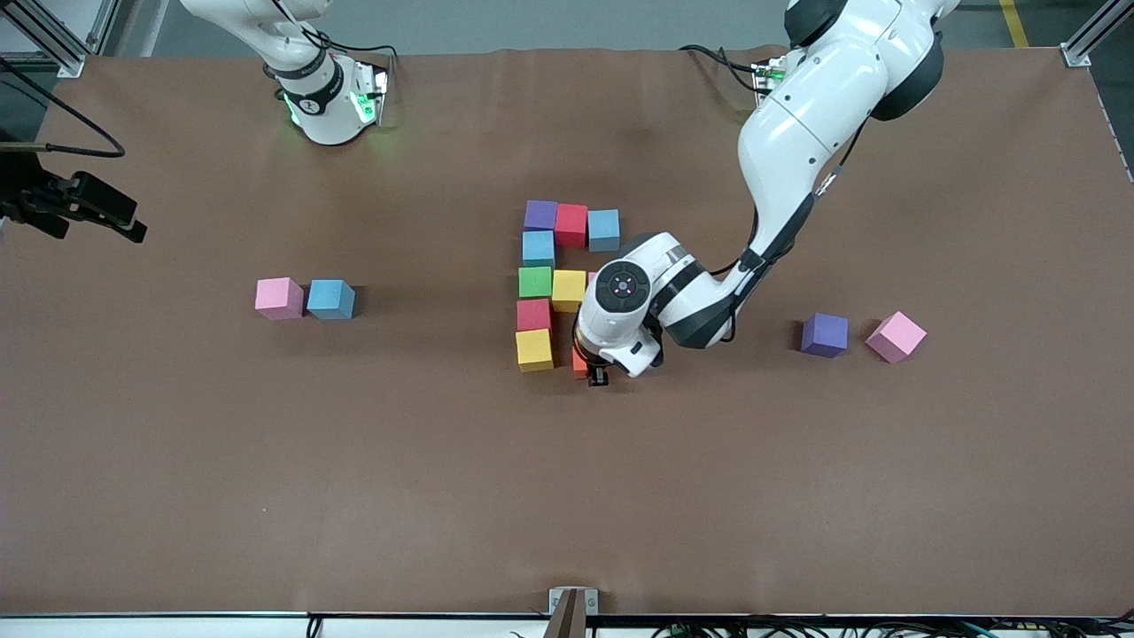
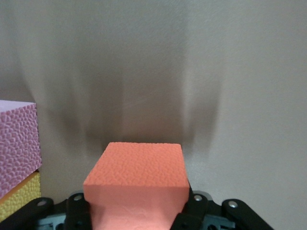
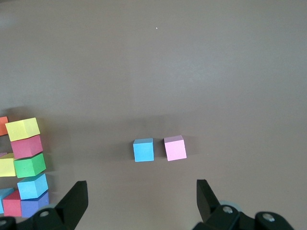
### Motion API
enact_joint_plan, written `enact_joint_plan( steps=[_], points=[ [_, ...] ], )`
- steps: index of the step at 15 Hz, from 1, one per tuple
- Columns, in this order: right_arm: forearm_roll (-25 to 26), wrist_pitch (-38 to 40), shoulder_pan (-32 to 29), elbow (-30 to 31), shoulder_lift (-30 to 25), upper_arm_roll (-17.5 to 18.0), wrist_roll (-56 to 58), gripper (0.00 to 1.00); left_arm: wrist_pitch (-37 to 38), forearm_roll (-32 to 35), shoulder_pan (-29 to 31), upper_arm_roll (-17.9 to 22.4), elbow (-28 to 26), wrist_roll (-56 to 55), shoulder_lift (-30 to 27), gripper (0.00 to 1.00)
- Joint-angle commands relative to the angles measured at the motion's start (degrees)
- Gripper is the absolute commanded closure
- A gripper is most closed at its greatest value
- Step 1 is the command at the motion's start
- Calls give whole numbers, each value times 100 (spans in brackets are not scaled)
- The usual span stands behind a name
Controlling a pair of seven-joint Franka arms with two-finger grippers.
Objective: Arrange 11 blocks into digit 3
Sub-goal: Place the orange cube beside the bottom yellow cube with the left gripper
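- Left claw (image 1: 595, 368) is low at the near end of the block cluster, clamped on the orange cube (image 2: 136, 179); pebbled foam skin, sharp square edges.
- The orange cube sits just beside the yellow cube (image 1: 534, 349), which closes the column's near end.
- Partial digit 3 (image 1: 554, 283): far bar of purple (image 1: 540, 214), red (image 1: 571, 224), blue (image 1: 604, 229); then a column of blue, green (image 1: 535, 282), red and yellow; another yellow (image 1: 569, 290) beside the green.
- Loose matte cubes: pink (image 1: 279, 298) beside blue (image 1: 330, 299) toward the right arm's end; purple (image 1: 825, 334) and a skewed pink (image 1: 897, 337) toward the left arm's end.
- Right claw (image 3: 141, 201) waits, fingers apart, holding nothing, high over the flat brown surface (image 1: 354, 478).
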State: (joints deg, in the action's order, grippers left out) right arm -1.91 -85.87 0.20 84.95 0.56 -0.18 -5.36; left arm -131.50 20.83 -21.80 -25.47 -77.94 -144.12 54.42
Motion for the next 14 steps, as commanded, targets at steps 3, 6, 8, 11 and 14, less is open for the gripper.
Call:
enact_joint_plan(
  steps=[3,6,8,11,14],
  points=[
    [24,9,-82,-67,14,53,43,0,19,-79,-289,200,358,-345,104,96],
    [24,9,-82,-67,14,44,43,0,10,-79,-430,235,367,-354,130,96],
    [24,0,-82,-67,14,44,43,0,10,-79,-447,235,385,-354,165,96],
    [24,0,-82,-67,14,53,43,0,10,-79,-518,235,464,-363,218,96],
    [24,-9,-64,-67,14,44,43,0,10,-79,-553,235,455,-354,227,90]
  ],
)
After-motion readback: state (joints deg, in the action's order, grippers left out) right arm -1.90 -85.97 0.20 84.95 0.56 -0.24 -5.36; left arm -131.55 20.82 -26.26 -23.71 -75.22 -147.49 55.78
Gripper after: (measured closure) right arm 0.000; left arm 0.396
